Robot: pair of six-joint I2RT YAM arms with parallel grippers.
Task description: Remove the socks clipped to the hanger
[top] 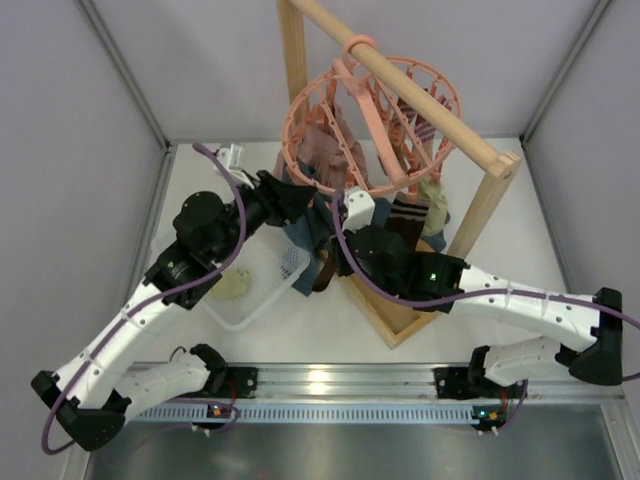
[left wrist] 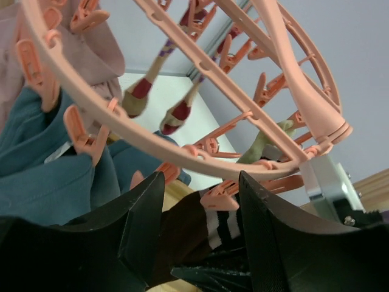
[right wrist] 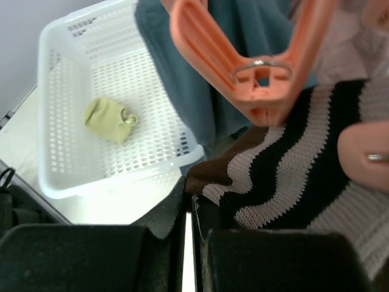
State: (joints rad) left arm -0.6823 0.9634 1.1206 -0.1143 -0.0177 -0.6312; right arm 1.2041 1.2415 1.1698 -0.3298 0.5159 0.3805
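Observation:
The salmon-pink hanger (top: 372, 118) hangs from the wooden rack, its ring (left wrist: 182, 152) lined with clip pegs. A dark brown sock with pale and black stripes (right wrist: 292, 164) hangs from one peg (left wrist: 222, 198). My left gripper (left wrist: 200, 179) stands open just under the ring, with that peg and the sock's top (left wrist: 188, 231) between its fingers. My right gripper (right wrist: 189, 193) is shut, the sock's lower brown corner pinched at its tips. Two dark red socks (left wrist: 143, 91) and a pale one (left wrist: 261, 143) hang clipped on the far side.
A large blue-grey cloth (top: 305, 240) and a dusty-pink garment (top: 325, 150) also hang from the hanger. A white perforated basket (right wrist: 67, 188) stands below left, with a yellow-green sock (right wrist: 109, 118) in it. The wooden rack frame (top: 480, 215) stands to the right.

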